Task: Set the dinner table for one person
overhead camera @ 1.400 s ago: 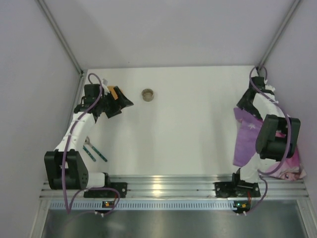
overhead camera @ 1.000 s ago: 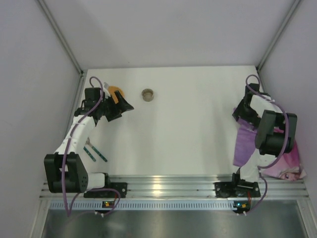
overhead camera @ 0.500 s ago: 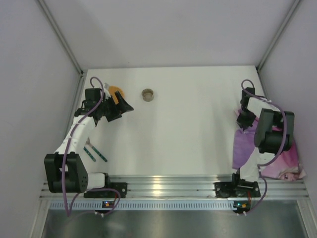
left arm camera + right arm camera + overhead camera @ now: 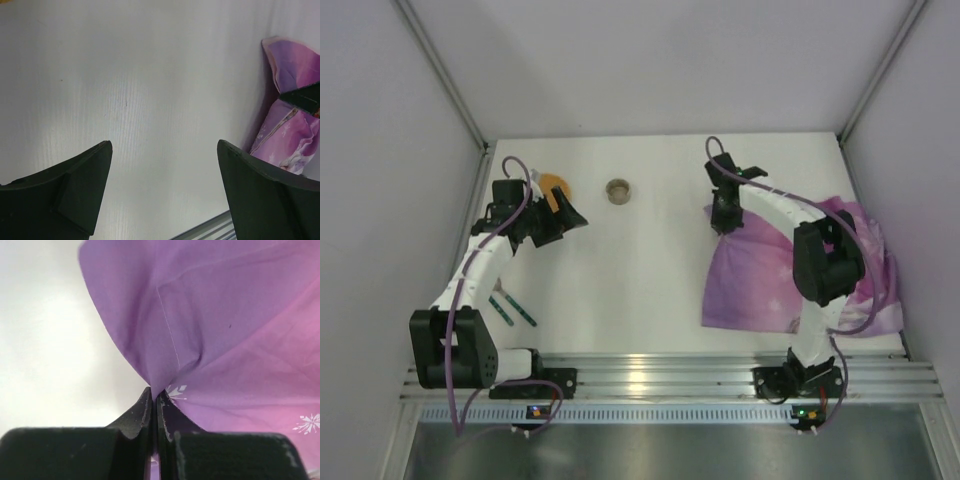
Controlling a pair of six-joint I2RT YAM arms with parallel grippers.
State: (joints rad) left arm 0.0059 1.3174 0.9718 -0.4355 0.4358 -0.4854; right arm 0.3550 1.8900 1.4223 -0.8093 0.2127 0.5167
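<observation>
- Purple printed placemat (image 4: 790,275): thin, soft cloth, light and limp. Lying rumpled over the right side of the dinner table (image 4: 650,270), far-left corner raised into a peak.
- Right gripper (image 4: 725,222): clenched tight on that raised corner, cloth gathered between the two fingers (image 4: 135,420). Nothing else caught.
- Left gripper (image 4: 565,212): spread wide, holding nothing, poised near the far left corner just beside an orange object (image 4: 556,185).
- Dinner table: white, flat, rigid, smooth and probably slippery under cloth. Filling the floor of the booth beyond the arm bases. Fixed in place, not for gripping; for use only as the surface to be laid.
- Handling note, by judgement: placemat likely to drape, fold and crease when dragged. Best taken by a corner or hem and drawn low and flat. Second corner worth pulling to smooth the wrinkles.
- Small round cup (image 4: 618,190): near the far edge, left of centre, well apart from the cloth.
- Teal-handled cutlery (image 4: 512,308): two pieces near the left edge, toward the near corner. Type too small to tell.
</observation>
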